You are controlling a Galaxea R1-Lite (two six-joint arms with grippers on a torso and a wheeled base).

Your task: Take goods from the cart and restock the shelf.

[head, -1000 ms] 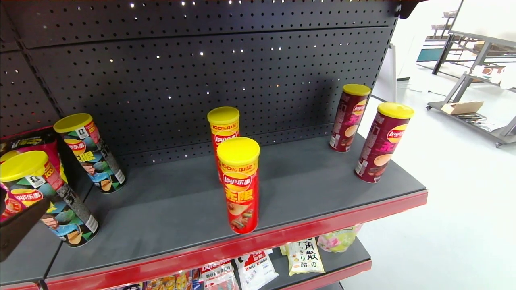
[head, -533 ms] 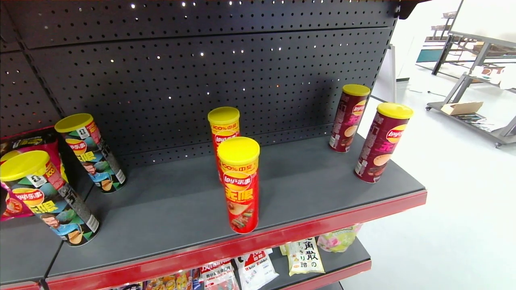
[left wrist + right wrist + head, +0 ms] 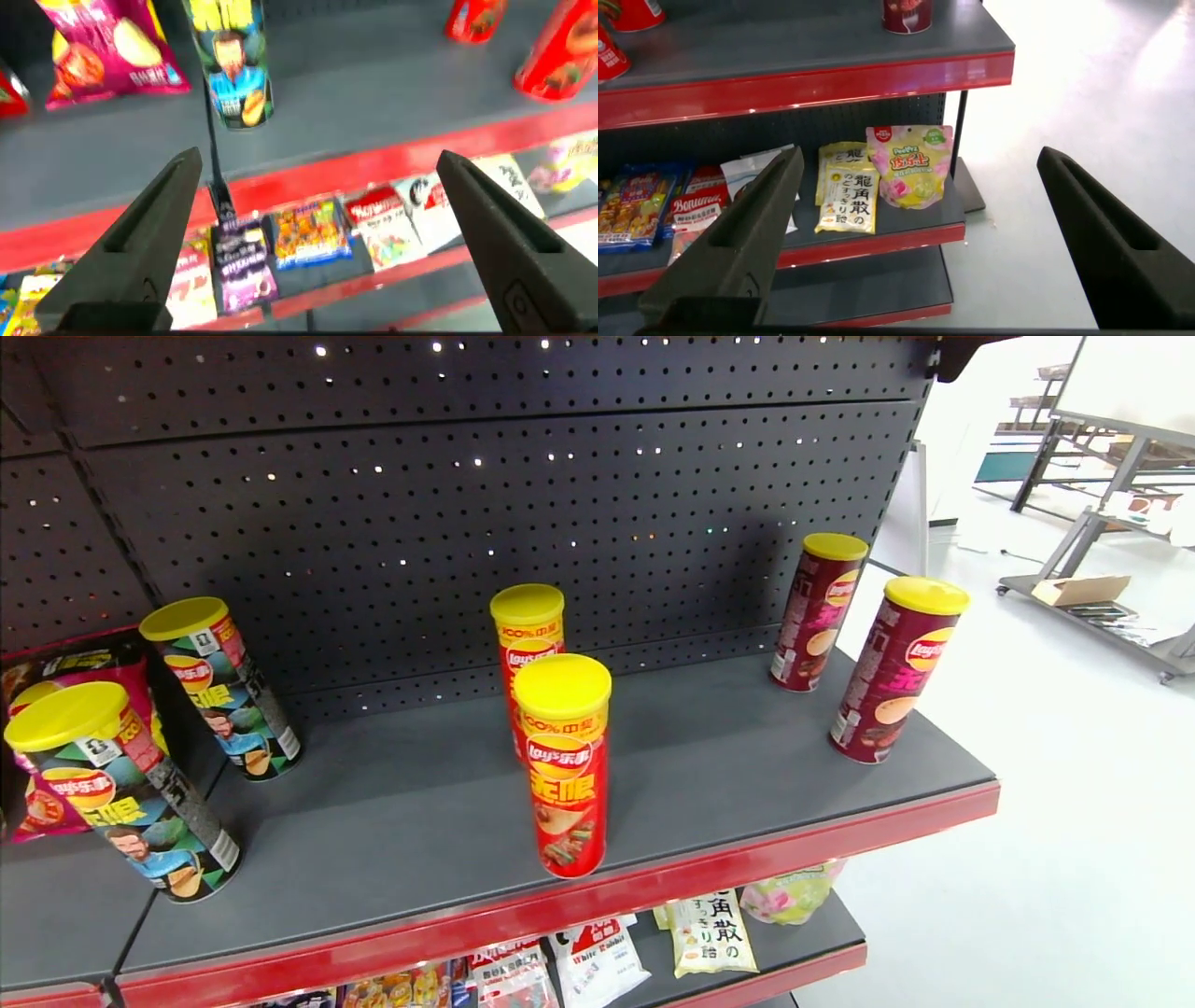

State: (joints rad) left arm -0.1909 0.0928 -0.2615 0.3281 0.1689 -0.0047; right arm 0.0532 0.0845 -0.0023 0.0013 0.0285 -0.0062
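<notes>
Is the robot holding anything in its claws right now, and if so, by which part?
Nothing is held. The left gripper and the right gripper both stand wide open and empty.

The white floor (image 3: 1055, 821) on the right glares bright for me, while the black pegboard (image 3: 420, 523) is dim, pinpricks of light showing through its holes. Lens distortion leans the leftmost can (image 3: 121, 793) outward, and a soft shadow darkens the pegboard's right end.

Shop, pegboard shelf (image 3: 420, 821) w/ chip cans (image 3: 565, 765), snack packs (image 3: 714, 929) below
</notes>
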